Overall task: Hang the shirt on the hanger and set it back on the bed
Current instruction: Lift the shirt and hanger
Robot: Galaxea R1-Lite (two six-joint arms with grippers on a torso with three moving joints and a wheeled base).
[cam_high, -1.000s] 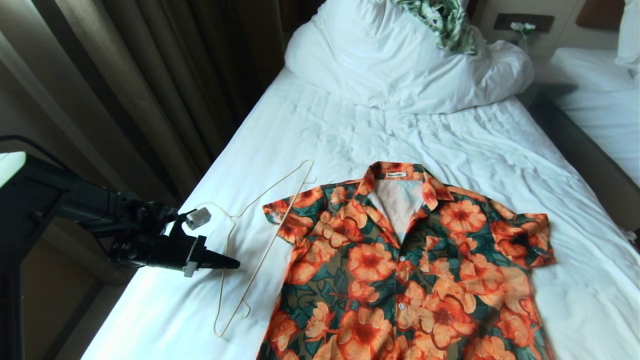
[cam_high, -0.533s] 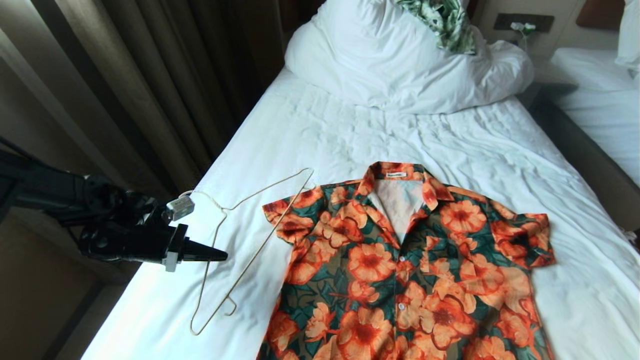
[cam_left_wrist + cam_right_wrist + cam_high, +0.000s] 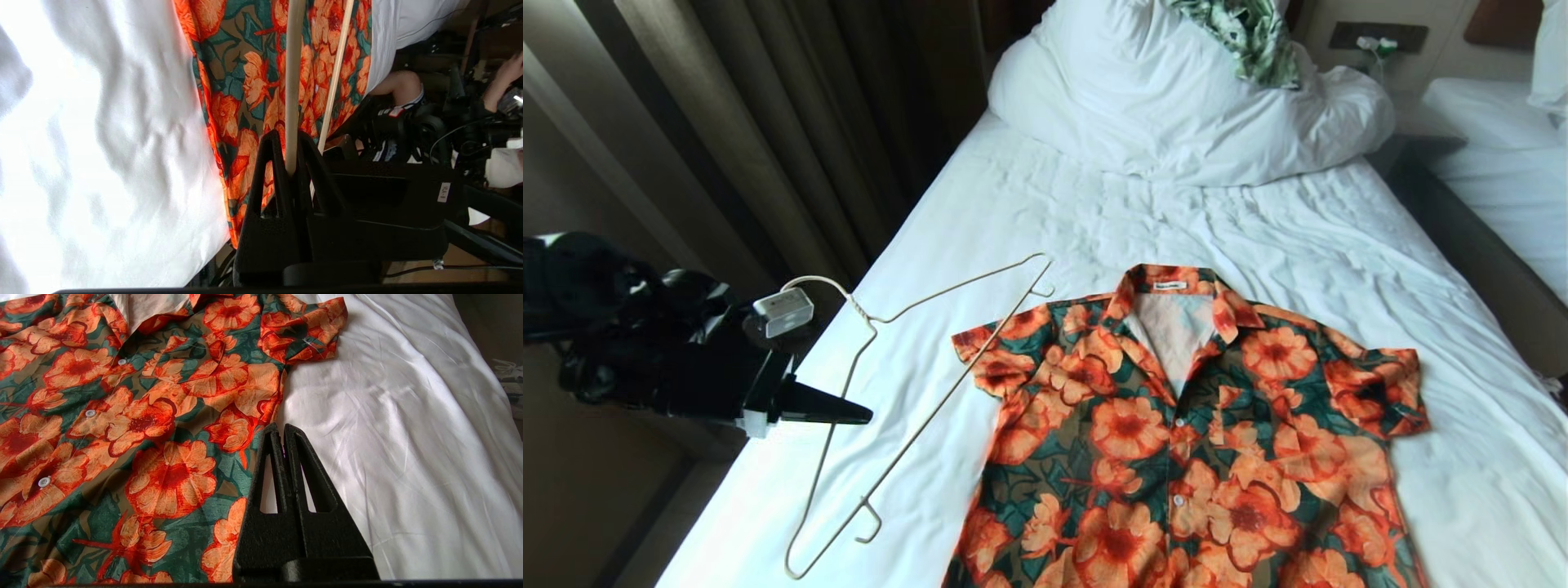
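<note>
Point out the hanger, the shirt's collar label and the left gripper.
hanger (image 3: 907, 445): head view, on its long straight bar.
collar label (image 3: 1170, 285): head view, white tag inside the shirt's neck.
left gripper (image 3: 849, 416): head view, tips of the shut jaws.

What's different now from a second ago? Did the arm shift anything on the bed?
The left gripper, shut on the hanger, drew back toward the bed's left edge. The hanger came along and swung, its lower end sliding out from the shirt. The shirt, the pillow and the right gripper stayed put.
</note>
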